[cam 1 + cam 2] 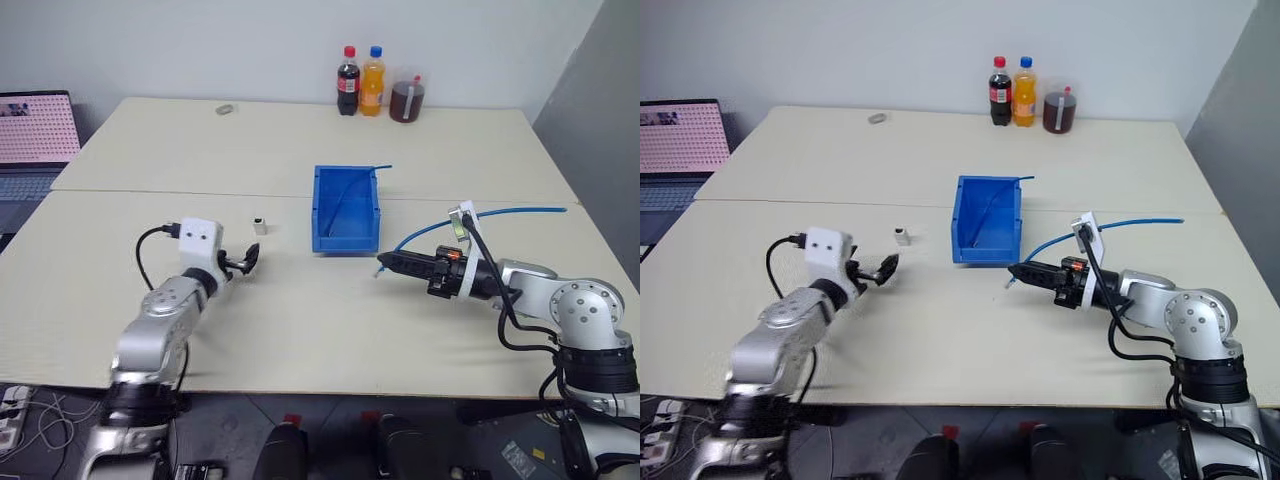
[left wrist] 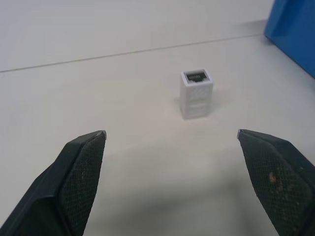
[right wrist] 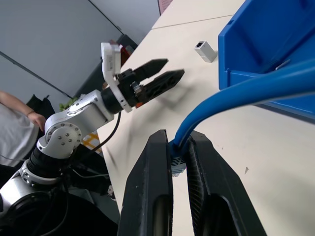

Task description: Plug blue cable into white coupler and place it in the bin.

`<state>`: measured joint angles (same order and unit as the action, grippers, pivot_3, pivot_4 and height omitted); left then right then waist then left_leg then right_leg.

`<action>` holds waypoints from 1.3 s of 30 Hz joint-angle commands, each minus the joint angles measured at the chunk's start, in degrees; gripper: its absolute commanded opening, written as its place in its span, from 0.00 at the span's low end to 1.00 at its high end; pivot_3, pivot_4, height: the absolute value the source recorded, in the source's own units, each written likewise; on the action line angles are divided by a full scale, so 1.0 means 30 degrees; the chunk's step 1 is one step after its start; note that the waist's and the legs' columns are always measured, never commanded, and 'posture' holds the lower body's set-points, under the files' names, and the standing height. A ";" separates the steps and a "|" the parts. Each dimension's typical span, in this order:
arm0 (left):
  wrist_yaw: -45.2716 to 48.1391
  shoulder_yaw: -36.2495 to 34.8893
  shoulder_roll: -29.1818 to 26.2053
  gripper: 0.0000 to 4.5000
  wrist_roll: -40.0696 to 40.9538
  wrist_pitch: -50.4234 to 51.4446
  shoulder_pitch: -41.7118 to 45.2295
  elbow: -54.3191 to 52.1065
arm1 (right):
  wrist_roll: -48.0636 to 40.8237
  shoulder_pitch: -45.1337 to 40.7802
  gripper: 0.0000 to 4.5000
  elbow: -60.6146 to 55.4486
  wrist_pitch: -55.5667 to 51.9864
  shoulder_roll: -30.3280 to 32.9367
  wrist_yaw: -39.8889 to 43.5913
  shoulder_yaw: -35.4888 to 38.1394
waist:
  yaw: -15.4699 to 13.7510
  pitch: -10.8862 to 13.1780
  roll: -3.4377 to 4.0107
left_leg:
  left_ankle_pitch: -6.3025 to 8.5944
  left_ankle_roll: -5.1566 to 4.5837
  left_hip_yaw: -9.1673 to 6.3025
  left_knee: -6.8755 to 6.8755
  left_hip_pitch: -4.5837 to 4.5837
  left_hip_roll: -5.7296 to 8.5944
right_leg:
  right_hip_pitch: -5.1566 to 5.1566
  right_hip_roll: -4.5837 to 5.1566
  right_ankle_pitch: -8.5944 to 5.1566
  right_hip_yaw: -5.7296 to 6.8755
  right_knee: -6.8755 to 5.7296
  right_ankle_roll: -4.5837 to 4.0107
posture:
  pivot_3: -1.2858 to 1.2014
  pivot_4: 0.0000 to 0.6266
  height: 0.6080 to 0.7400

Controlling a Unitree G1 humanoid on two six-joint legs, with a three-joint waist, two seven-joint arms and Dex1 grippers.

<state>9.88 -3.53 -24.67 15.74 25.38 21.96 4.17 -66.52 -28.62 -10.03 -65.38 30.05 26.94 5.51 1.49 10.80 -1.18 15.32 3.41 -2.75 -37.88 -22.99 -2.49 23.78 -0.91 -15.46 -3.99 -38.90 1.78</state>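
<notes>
The white coupler [image 1: 260, 226] stands on the table left of the bin [image 1: 345, 241], its dark socket facing up [image 2: 197, 93]. My left gripper [image 1: 248, 262] is open just short of the coupler, and nothing sits between its fingers [image 2: 171, 132]. My right gripper [image 1: 382, 262] hovers in front of the bin's lip, shut on the blue cable [image 3: 236, 93] near its plug end. The rest of the cable [image 1: 520, 211] trails away to the right across the table. The right wrist view also catches the left gripper [image 3: 175, 66], the coupler [image 3: 205, 50] and the bin [image 3: 266, 39].
A thin darker blue wire [image 1: 345, 195] lies in the bin. Two bottles [image 1: 348, 82] [image 1: 372, 82] and a jar [image 1: 407, 100] stand at the table's back edge. A laptop [image 1: 35, 130] sits far left. A person [image 3: 15, 123] is beyond the table's left side.
</notes>
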 commanded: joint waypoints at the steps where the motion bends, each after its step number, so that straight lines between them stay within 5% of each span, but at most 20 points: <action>1: 0.0321 0.0179 0.0921 1.00 -0.0851 -0.1739 0.1562 0.2478 | 0.0026 -0.0346 0.03 -0.0649 0.0256 -0.0008 0.0280 0.0464 | 0.0024 0.0000 -0.0001 | 0.0000 0.0000 0.0004 0.0000 0.0000 0.0008 | 0.0000 0.0004 0.0002 -0.0003 -0.0002 0.0002 | 0.52 0.24 1.00; 12: 0.0637 -0.0396 0.1946 1.00 -0.1749 -0.4022 0.4755 0.9322 | 0.0017 -0.0240 0.03 -0.0836 0.0191 0.0047 -0.0100 0.0902 | 0.0121 -0.0001 -0.0002 | 0.0000 -0.0001 -0.0001 0.0002 0.0008 0.0002 | -0.0002 -0.0004 0.0005 0.0003 -0.0016 0.0003 | 0.52 0.24 1.00; 27: 0.1703 -0.0559 0.2098 0.25 -0.2406 -0.5467 0.6386 1.2212 | -0.0353 0.0080 0.03 -0.0984 -0.0002 -0.0680 -0.1075 0.1382 | 0.0065 -0.0001 -0.0002 | -0.0001 0.0001 -0.0010 -0.0003 0.0010 0.0010 | -0.0017 0.0000 0.0010 0.0012 -0.0017 0.0011 | 0.52 0.24 1.00; 33: 0.3026 -0.0381 0.1451 0.17 -0.2262 -0.4135 0.5569 1.0481 | -0.0085 0.0097 0.03 -0.1283 0.0075 -0.0500 -0.1013 0.1217 | 0.0086 -0.0001 -0.0001 | -0.0001 0.0001 -0.0012 -0.0002 0.0012 0.0008 | -0.0017 0.0000 0.0010 0.0013 -0.0018 0.0010 | 0.52 0.24 1.00; 39: 1.2387 0.2396 -0.3468 0.17 -0.1179 -0.2356 0.0829 0.2037 | 0.3577 -0.0423 0.03 -0.3352 0.2107 0.0739 0.1449 -0.2026 | 0.0507 -0.0002 0.0003 | -0.0002 0.0003 0.0000 0.0031 0.0018 -0.0010 | 0.0003 -0.0007 0.0009 0.0005 -0.0025 0.0003 | 0.52 0.24 1.00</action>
<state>37.32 1.48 -31.79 10.36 17.28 26.67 17.69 -59.11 -28.35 -16.95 -62.45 31.69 28.11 1.93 3.01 10.80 -1.17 15.32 3.42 -2.74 -37.71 -22.91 -2.57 23.83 -0.95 -15.44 -3.99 -38.96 1.77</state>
